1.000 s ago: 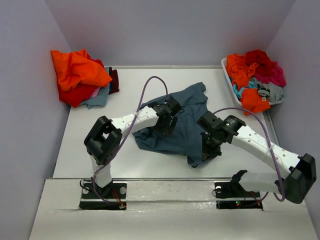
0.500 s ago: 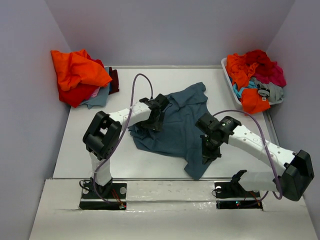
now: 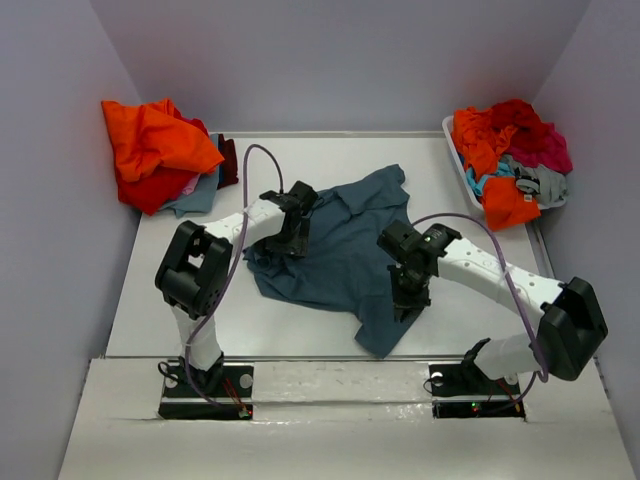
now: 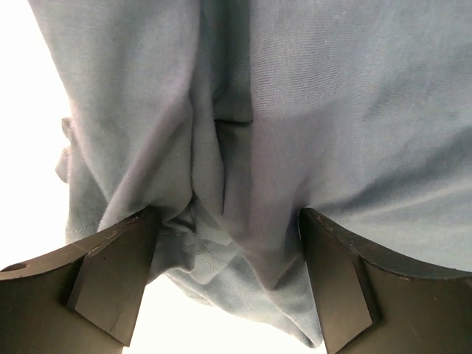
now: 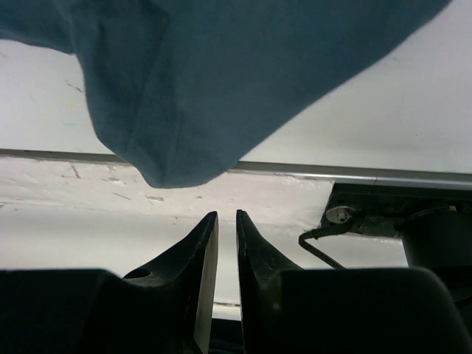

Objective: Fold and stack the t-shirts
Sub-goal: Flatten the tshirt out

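1. Cloth is found in three places about the table (image 3: 170, 300): at its middle, at its rear left corner and at its rear right edge.
2. At the middle, a dark slate-blue t-shirt (image 3: 340, 255) is laid out rumpled and unfolded. Its wider part is turned toward the rear and a narrow corner is drawn toward the near edge.
3. The left gripper (image 3: 290, 235) is lowered onto the left border of that shirt. In the left wrist view its jaws are seen spread wide. A bunched ridge of the shirt is gathered between the two fingers (image 4: 110, 280), but no squeeze on it is shown.
4. The right gripper (image 3: 408, 290) is held over the near right part of the shirt. In the right wrist view its jaws are parted by only a thin slit, and nothing is pinched between them.
5. In that same view a rounded corner of the shirt is seen beyond the fingertips and apart from them, over the pale strip along the table's near edge.
6. A pile of t-shirts (image 3: 155, 150) is heaped at the rear left corner. Bright orange is uppermost, with red, pale grey-blue and dark maroon showing beneath.
7. A white bin (image 3: 452, 150) is set at the rear right edge and is filled with a tangle of t-shirts (image 3: 515, 140) in orange, red, magenta, teal and grey.
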Robot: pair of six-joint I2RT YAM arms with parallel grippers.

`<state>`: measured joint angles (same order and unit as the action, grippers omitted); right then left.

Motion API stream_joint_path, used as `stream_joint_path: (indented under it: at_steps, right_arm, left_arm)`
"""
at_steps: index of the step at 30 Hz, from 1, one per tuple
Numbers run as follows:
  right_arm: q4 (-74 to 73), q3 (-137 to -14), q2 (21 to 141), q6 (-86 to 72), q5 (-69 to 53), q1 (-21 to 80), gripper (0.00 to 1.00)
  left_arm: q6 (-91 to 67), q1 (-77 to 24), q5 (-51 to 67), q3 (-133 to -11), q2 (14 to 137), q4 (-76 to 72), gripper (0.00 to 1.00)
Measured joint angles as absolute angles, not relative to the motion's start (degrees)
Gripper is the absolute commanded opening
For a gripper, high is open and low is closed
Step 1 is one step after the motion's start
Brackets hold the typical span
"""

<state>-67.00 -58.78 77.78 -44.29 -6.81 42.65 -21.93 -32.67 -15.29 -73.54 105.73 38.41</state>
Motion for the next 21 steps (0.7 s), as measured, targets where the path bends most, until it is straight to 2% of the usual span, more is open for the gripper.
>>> stream_joint_path:
  at_steps: [7, 13, 21]
  right_arm:
    - [-62.3, -63.5, 86.5, -41.2, -6.3, 42.7, 0.34]
    - [-57.5, -67.6, 94.8, -38.5, -6.0, 40.6, 0.34]
    - [-52.7, -72.5, 100.0, -35.7, -6.0, 34.1, 0.34]
  left_arm:
    - [-21.5, -33.0, -17.9, -75.8, 103.2, 38.5, 0.89]
    - [-21.5, -33.0, -20.1, -76.6, 100.6, 38.6, 0.9]
    - [-21.8, -33.0, -20.9, -76.5, 100.4, 39.2, 0.9]
